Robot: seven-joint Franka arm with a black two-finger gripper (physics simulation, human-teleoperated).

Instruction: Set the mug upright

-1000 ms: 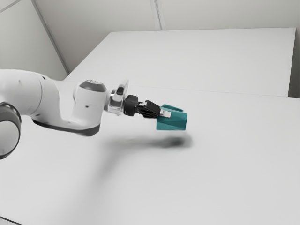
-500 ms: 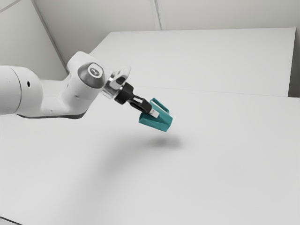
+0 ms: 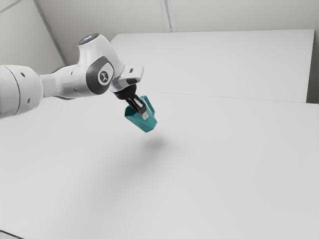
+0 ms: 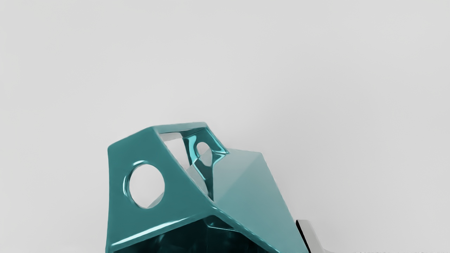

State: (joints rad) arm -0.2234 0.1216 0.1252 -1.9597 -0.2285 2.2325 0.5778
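The mug [image 3: 141,121] is in the air above the table [image 3: 224,169], tilted, its mouth toward the exterior view's upper left; its shadow [image 3: 155,143] lies apart below. My gripper [image 3: 144,115] is clamped on its body, though the far finger is hidden from me. The handle [image 3: 150,105] is free. I judge this mug to be stiff and rather light, but its glossy faces could slip, so I should hold the side walls firmly, not the handle, and turn it gently until the base faces down.
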